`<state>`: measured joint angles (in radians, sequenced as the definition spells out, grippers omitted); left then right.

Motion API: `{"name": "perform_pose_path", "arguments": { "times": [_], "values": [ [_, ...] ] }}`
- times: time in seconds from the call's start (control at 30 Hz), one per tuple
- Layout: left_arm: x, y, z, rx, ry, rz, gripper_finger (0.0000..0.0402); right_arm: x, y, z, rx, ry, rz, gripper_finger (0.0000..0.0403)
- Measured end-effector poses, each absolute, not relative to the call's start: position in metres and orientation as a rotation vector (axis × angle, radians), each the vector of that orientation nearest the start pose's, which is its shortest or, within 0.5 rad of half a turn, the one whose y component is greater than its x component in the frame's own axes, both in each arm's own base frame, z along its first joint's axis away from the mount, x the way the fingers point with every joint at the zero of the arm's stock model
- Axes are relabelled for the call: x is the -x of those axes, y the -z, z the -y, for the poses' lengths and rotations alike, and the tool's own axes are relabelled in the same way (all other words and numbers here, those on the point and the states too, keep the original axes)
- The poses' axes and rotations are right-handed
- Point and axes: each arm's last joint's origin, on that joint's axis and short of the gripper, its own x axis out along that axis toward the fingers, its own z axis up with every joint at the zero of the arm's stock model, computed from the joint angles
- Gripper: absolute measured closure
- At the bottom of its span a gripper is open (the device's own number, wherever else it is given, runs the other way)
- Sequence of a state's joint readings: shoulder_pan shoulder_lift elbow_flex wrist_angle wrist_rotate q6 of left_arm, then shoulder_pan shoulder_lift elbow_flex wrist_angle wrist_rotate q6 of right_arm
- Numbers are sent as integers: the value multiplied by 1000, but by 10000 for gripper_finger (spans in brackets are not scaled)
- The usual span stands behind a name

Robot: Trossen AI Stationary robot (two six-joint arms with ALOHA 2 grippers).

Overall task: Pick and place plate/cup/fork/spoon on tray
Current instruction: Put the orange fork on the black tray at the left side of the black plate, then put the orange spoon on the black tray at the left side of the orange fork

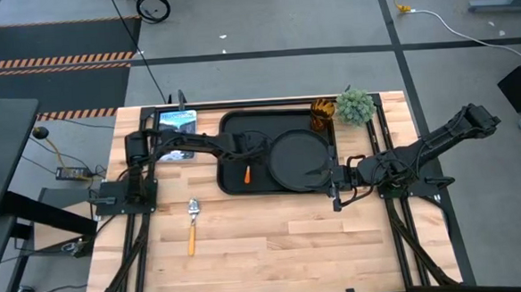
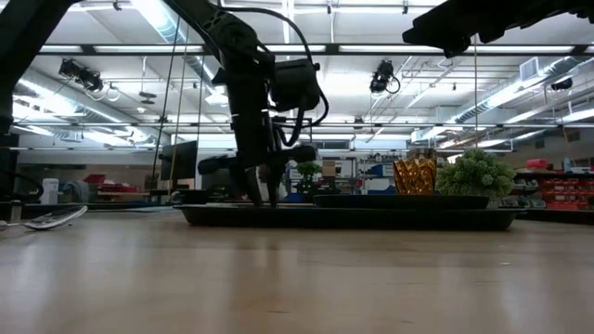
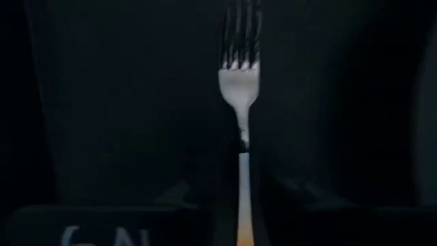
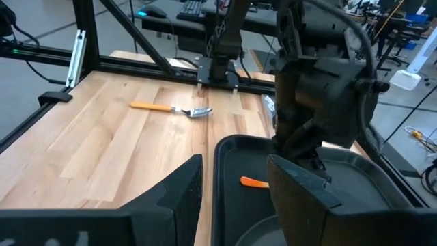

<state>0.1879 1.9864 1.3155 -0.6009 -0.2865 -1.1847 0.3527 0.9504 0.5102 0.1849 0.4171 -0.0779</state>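
Note:
The black tray lies at the table's far middle. The round black plate lies on its right half. The amber cup stands at the tray's far right corner. The fork lies flat on the tray's left half, its orange handle toward the near edge. My left gripper points down over the fork and is open, with one finger on either side of the fork's neck. The spoon lies on the bare table, near and left of the tray. My right gripper is open and empty by the tray's near right corner.
A small green plant stands just right of the cup. A book or magazine with a blue picture cover lies at the far left of the table. Bare wood stretches across the table's near half, apart from the spoon.

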Motion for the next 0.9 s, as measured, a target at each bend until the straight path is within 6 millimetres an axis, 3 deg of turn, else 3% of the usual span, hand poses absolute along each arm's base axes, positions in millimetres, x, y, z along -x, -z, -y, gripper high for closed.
{"name": "perform_pose_path", "arguments": {
  "times": [0.2,0.43,0.73,0.9],
  "values": [
    [-371,-178,-58,929,-929,-935,293,-196,-243,-60,170,55,-249,232],
    [-353,-205,7,1022,-752,-1125,308,-196,-243,-60,157,55,-255,232],
    [-311,-207,89,976,-969,-1330,342,-196,-241,-60,151,56,-268,232],
    [-286,-207,121,902,-1080,-1393,370,-196,-242,-60,149,55,-265,232]
  ]
}}
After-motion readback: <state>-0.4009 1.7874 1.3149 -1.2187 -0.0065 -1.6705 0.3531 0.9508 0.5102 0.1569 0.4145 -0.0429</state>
